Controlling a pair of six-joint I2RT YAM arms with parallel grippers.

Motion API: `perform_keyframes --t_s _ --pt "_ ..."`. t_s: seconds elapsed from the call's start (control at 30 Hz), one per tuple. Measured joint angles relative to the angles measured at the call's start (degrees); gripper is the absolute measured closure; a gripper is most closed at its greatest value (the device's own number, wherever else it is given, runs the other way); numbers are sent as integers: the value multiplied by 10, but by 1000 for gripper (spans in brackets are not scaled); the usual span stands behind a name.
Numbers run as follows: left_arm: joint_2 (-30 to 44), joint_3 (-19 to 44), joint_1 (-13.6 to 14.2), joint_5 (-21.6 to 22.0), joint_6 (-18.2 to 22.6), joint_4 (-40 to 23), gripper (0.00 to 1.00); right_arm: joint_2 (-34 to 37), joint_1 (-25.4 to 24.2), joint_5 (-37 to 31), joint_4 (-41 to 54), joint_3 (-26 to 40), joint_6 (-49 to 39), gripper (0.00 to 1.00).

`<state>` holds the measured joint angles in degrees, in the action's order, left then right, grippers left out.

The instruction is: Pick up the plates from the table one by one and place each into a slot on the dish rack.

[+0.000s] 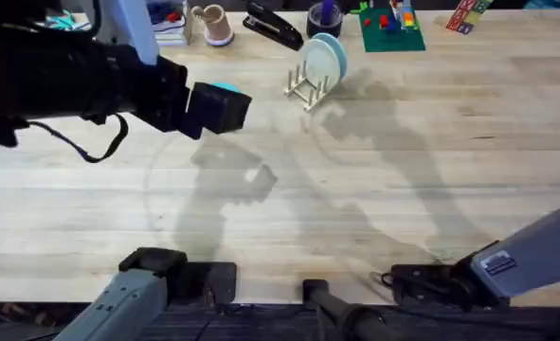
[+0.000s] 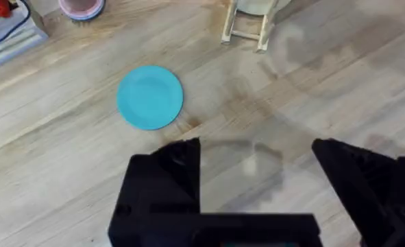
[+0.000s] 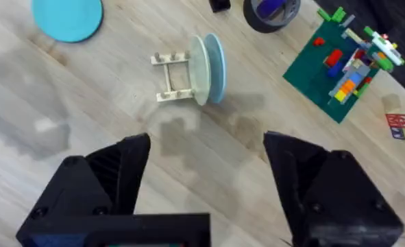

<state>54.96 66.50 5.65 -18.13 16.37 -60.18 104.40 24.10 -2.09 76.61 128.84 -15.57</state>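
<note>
A teal plate lies flat on the table, beyond and to one side of my open left gripper, which hovers above the wood with nothing between its fingers. From overhead, the raised left arm covers most of that plate, and its gripper hangs just in front. The dish rack stands at the back centre with a cream plate and a pale blue plate upright in its slots. My right gripper is open and empty, well short of the rack. The right arm is raised at the front right.
Along the back edge stand a pink mug, a black stapler, a dark round holder and a green baseplate with coloured bricks. The bare wood between the rack and the front edge is open room.
</note>
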Motion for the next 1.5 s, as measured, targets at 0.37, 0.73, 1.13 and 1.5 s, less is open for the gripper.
perform_keyframes --t_s 0.37,0.73,1.13,1.5 --pt "0 0 0 0 0 0 7 -143 0 0 -74 -216 9 8" --pt "0 0 0 0 -5 -2 8 -243 0 0 -115 -395 88 7" --pt "0 0 -17 0 -43 -8 9 -238 0 2 -117 -396 117 7" --pt "40 0 -134 -85 -65 -5 534 -238 0 2 -117 -396 122 7"
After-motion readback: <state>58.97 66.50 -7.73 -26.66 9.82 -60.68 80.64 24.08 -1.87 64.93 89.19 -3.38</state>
